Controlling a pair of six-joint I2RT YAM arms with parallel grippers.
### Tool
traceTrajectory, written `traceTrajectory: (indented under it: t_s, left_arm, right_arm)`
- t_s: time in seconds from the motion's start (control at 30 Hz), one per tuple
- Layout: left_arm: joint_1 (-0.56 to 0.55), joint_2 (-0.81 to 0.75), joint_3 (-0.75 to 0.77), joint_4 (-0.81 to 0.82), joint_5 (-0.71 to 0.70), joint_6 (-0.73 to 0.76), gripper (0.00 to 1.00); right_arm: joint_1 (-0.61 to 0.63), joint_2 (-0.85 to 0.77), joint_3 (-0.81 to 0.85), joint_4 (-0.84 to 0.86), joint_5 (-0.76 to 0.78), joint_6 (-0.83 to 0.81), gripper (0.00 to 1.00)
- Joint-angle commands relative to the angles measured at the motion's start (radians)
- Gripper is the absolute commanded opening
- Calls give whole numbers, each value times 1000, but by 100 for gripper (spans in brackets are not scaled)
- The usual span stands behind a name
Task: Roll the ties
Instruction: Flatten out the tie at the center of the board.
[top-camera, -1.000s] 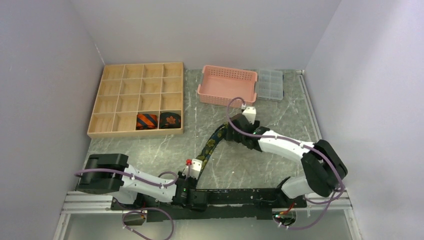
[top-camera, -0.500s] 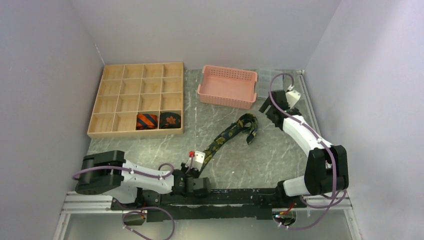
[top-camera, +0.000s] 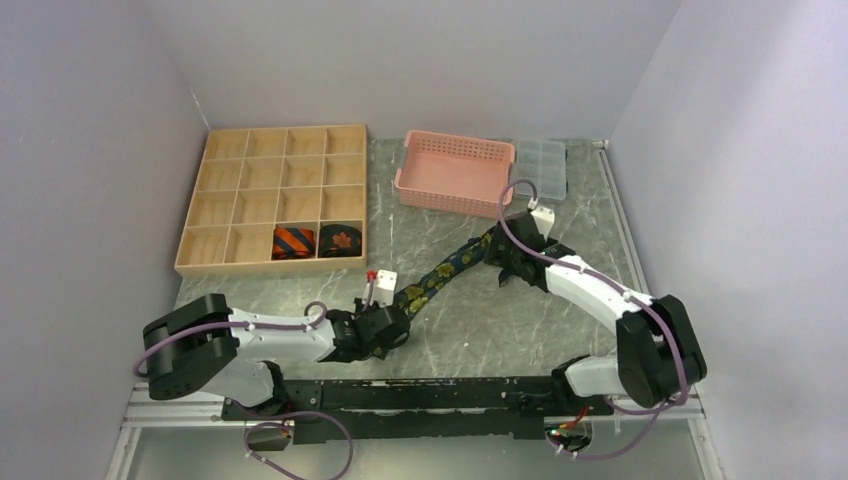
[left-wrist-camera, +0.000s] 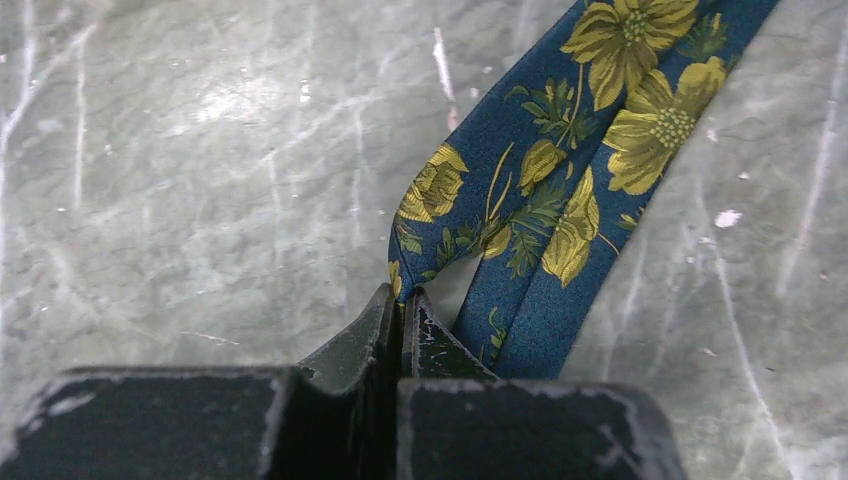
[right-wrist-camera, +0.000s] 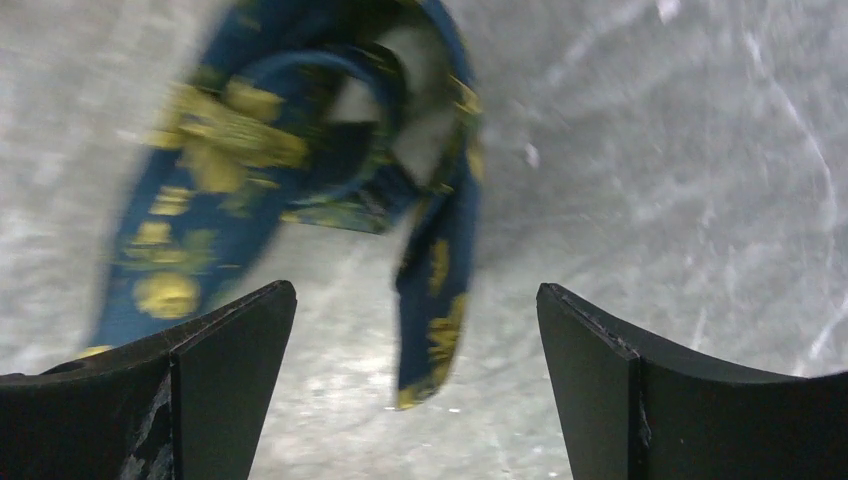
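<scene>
Across my grey marbled counter (top-camera: 300, 300), a wooden tray (top-camera: 262, 175) of sixteen square compartments sits at the far left. Near its right side stands a pink perforated basket (top-camera: 455, 160), with a clear compartmented box (top-camera: 540, 168) just beside the basket's right end, close to the back wall

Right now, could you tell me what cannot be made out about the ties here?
Top view: the right arm covers the floral tie's far end.
Right wrist view: motion blur smears that end's coil.
Left wrist view: the shut left jaws hide how much fabric they pinch.
Top view: the rolled ties in the wooden tray are too small to show their weave.
</scene>
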Motion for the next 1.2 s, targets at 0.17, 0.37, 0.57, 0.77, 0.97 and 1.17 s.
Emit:
traceTrajectory:
  t_s: [0.17,0.37,0.57,0.77,0.97,1.17]
  left_arm:
    - [81,-8,-10,-66,21,21,3]
    - [89,3,-42,-28,46,12,3]
    - [129,-24,-74,39,75,51,3]
    - [134,-1,-55,35,86,65,3]
    - [166,-3,-82,73,112,62,3]
    - [229,-4,-116,146,167,88,3]
  right_arm:
    - [-41,195,24,37,117,10,96]
    - [-62,127,34,64,108,21,96]
    - [-35,4,-6,76,72,-8,100]
    - [-57,211,97,52,89,-11,99]
    - [-147,280,101,22,93,13,96]
    - [-249,212,55,-21,84,40,96]
